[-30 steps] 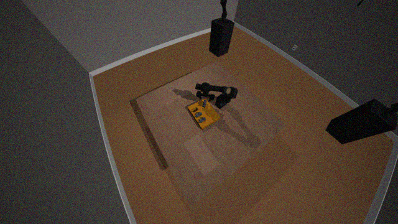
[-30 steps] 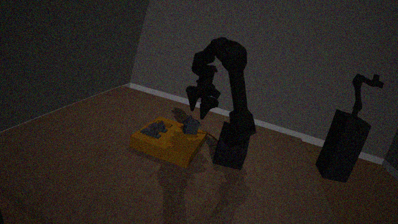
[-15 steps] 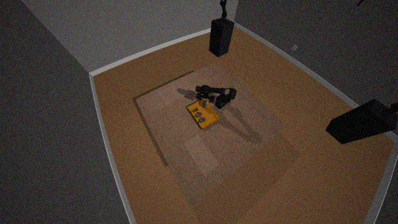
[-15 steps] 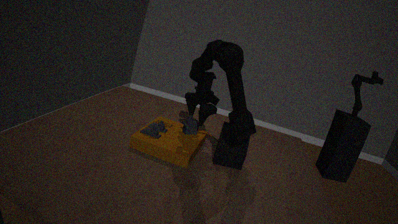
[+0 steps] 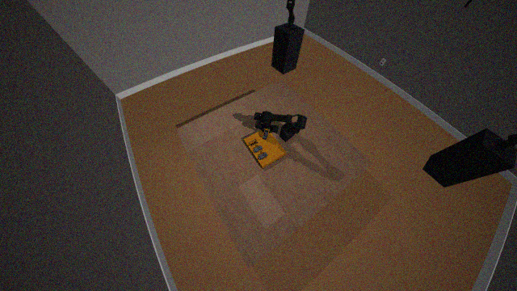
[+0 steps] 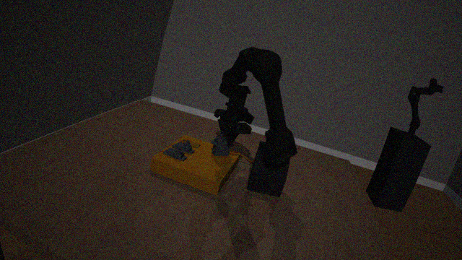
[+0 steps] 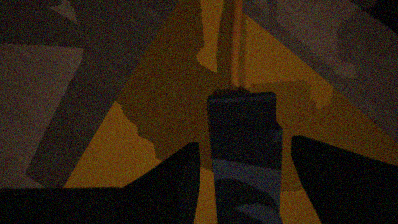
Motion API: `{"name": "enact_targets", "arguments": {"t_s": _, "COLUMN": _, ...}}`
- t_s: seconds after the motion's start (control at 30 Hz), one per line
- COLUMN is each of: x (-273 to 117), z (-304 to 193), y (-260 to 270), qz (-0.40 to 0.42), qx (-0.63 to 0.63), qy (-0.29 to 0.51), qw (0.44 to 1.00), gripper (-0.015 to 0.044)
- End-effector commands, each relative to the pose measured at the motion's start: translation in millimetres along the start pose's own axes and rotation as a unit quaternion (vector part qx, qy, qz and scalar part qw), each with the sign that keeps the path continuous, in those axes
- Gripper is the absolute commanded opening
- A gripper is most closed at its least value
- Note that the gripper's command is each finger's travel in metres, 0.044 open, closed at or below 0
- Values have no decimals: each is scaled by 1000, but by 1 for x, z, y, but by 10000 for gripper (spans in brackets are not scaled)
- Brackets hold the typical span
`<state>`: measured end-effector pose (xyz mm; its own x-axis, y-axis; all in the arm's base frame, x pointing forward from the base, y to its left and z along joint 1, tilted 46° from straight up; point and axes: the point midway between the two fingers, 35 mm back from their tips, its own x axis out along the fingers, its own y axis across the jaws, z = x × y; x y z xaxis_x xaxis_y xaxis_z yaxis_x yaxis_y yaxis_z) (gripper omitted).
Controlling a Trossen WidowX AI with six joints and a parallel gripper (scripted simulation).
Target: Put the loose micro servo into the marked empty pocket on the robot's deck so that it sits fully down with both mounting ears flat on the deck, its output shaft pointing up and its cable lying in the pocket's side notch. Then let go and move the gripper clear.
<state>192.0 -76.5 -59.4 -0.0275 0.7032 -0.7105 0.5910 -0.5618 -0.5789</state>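
Observation:
The loose servo [image 5: 266, 134] [image 6: 220, 147] [image 7: 246, 135] is a dark blue-grey block resting on the orange deck [image 5: 275, 155] [image 6: 196, 170] [image 7: 97, 160], near its corner by the arm's base. Its orange cable [image 7: 238, 50] [image 6: 243, 156] runs off that deck edge. Where its shaft points is too dark to tell. My gripper [image 7: 244, 148] is part open and low over the servo, one black finger on each side. In the wrist view a narrow gap shows between the servo and each finger. The marked pocket [image 5: 253, 142] shows as a dark outline, away from the gripper; it is out of the wrist view.
Two seated servos [image 5: 258, 149] [image 5: 262, 156] sit in a row with the pocket along one deck side. The arm's base block [image 6: 268, 173] stands close to the deck's cable side. Another dark pedestal [image 6: 398, 170] [image 5: 287, 48] with a small arm stands farther off.

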Motion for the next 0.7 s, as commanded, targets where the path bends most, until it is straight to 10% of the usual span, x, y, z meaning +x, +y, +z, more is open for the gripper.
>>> {"name": "enact_targets", "arguments": {"t_s": 0.0, "x": 0, "z": 0, "y": 0, "qz": 1, "qx": 2, "qy": 2, "qw": 1000, "gripper": 125}}
{"name": "enact_targets", "arguments": {"t_s": 0.3, "x": -9, "z": 0, "y": 1, "qz": 1, "qx": 2, "qy": 1, "qw": 1000, "gripper": 0}}
{"name": "enact_targets", "arguments": {"t_s": 0.67, "x": -30, "z": 0, "y": -9, "qz": 1, "qx": 2, "qy": 1, "qw": 1000, "gripper": 0}}
